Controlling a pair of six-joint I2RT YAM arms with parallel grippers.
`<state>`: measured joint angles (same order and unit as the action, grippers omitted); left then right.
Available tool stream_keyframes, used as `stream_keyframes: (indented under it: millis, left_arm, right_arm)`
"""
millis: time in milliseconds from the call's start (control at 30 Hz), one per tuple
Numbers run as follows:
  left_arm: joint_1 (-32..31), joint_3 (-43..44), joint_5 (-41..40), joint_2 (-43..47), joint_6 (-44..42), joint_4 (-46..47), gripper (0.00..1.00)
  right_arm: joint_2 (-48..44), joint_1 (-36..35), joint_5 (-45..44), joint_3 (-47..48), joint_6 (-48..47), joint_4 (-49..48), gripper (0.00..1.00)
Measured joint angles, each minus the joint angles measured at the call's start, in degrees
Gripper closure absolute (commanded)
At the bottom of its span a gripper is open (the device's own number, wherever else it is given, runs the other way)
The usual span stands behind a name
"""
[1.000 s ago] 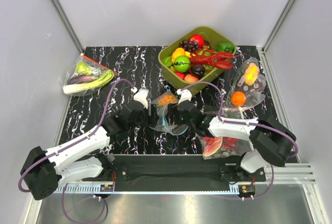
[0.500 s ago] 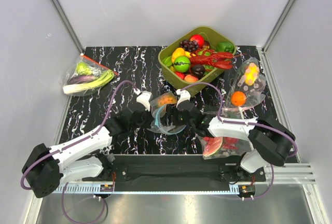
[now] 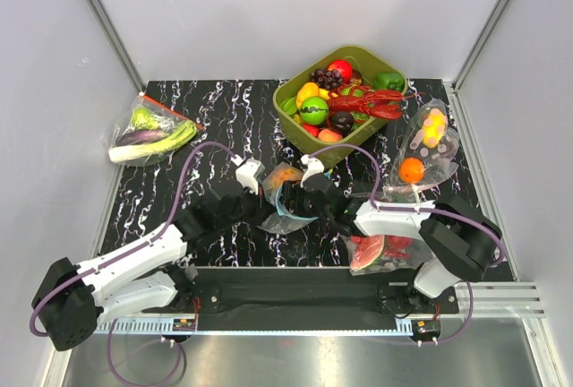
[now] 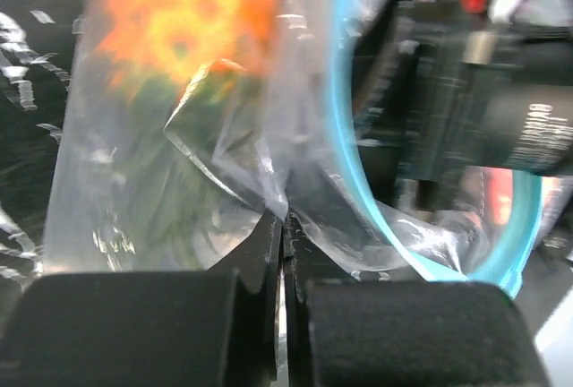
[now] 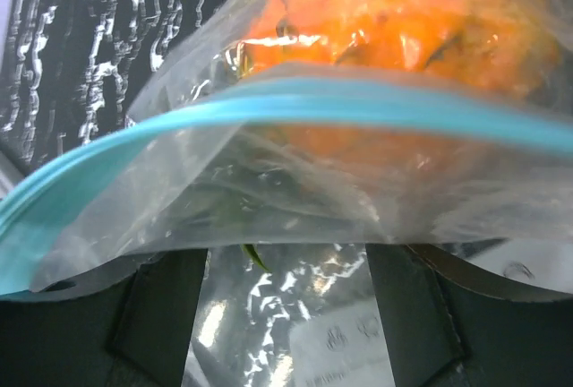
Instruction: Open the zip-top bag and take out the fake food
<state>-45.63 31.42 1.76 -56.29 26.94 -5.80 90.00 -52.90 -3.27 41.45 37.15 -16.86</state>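
Note:
The zip-top bag (image 3: 285, 201) lies mid-table between my two grippers, its teal zip strip (image 3: 288, 218) curved open. Of the fake food I see only the orange pineapple (image 3: 286, 175) at the bag's far end. My left gripper (image 3: 267, 202) is at the bag's left side. In the left wrist view it (image 4: 285, 219) is shut on a fold of the bag's clear film (image 4: 260, 163), with the pineapple (image 4: 183, 20) beyond. My right gripper (image 3: 310, 193) is at the bag's right side. In the right wrist view its fingers (image 5: 159, 315) stand wide apart under the teal strip (image 5: 269, 105) and the pineapple (image 5: 403, 20).
A green bin (image 3: 358, 49) of plastic fruit with a red lobster sits at the back right. A bag of green vegetables (image 3: 152, 132) lies at the left edge. A bag of yellow and orange fruit (image 3: 425, 150) and a watermelon bag (image 3: 380, 253) lie to the right.
My left gripper has shut on the bag's film. The bag's mouth has become narrower and shifted slightly toward the far side. The right gripper stays wide.

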Motion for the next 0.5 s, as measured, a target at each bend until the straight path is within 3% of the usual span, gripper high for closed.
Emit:
stream_keyframes:
  millis: [500]
  left_arm:
    - [0.5,-4.0,3.3,0.8,3.4,1.5,1.00]
  right_arm:
    - [7.2,0.0,8.2,1.7,2.3,-2.6,0.18]
